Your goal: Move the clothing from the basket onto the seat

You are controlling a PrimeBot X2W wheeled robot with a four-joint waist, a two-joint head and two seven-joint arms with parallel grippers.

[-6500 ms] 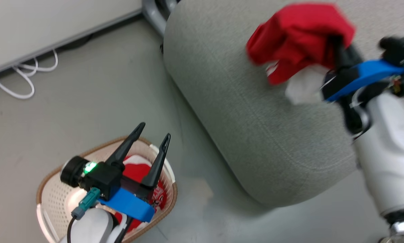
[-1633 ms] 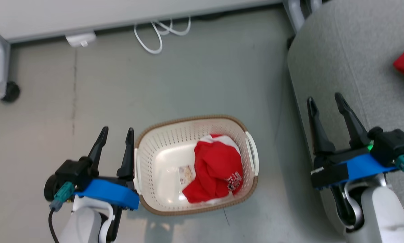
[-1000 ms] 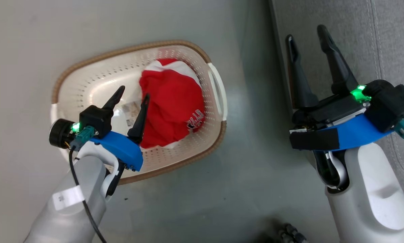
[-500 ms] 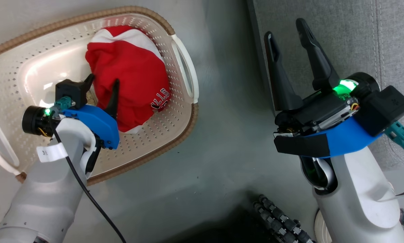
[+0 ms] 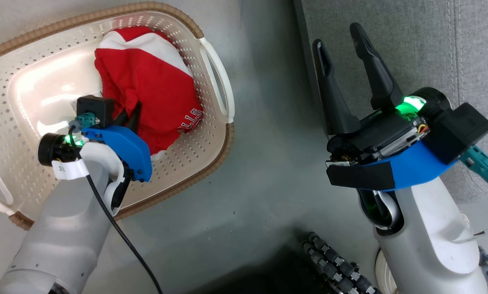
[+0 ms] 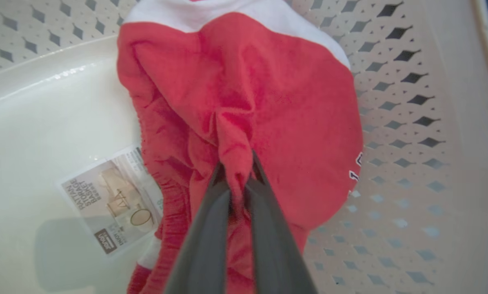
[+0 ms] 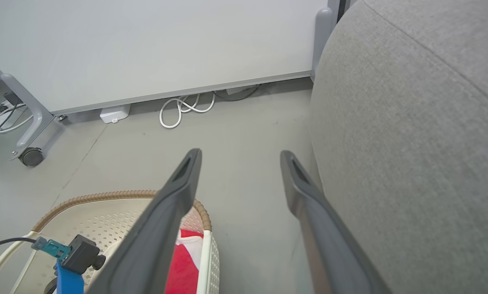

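Entry: left hand (image 6: pixel 236 169) newly pinching red garment (image 6: pixel 268 94).
Wide a moment before; lift from basket (image 5: pixel 178 171) to seat (image 5: pixel 431 41) judged next; right hand (image 5: pixel 338 36) wide, empty.

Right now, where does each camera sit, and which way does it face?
Head view: on the head, facing down at basket, floor, seat; both arms show.
Left wrist view: on that wrist, faces into the basket; left fingers pinch the clothing.
Right wrist view: on that wrist, faces across the floor toward a white panel; right fingers open.
Shared: all show basket and clothing.
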